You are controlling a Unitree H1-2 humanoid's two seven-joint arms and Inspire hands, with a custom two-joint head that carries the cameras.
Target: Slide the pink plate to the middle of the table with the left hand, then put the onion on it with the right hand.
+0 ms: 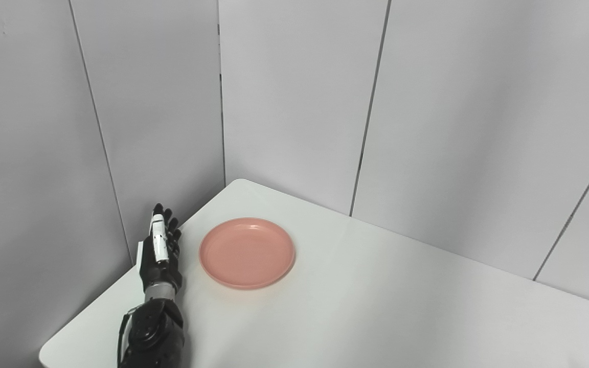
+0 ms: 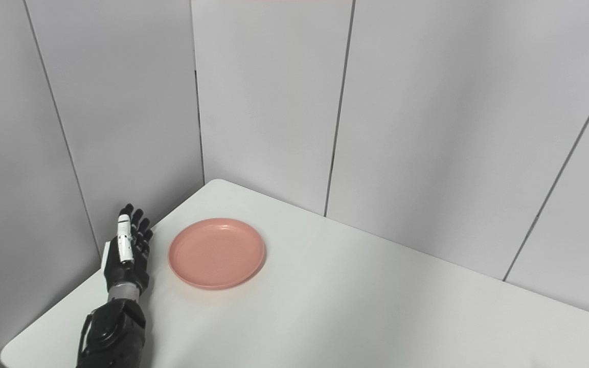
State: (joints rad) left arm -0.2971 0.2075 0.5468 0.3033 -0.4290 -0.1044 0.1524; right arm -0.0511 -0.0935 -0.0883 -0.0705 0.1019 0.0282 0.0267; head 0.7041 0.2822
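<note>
The pink plate [image 1: 247, 252] lies empty on the white table [image 1: 376, 306], toward its left side. My left hand [image 1: 160, 248] is black with a white strip, fingers straight and together, held edge-on just left of the plate with a small gap between them. It holds nothing. It also shows in the right eye view [image 2: 128, 250], with the plate [image 2: 217, 253] to its right. No onion is in view. My right hand is not in view.
The table's left edge [image 1: 115, 286] runs close beside my left hand. Grey wall panels [image 1: 294, 102] stand behind the table and on the left. The table surface stretches to the right of the plate.
</note>
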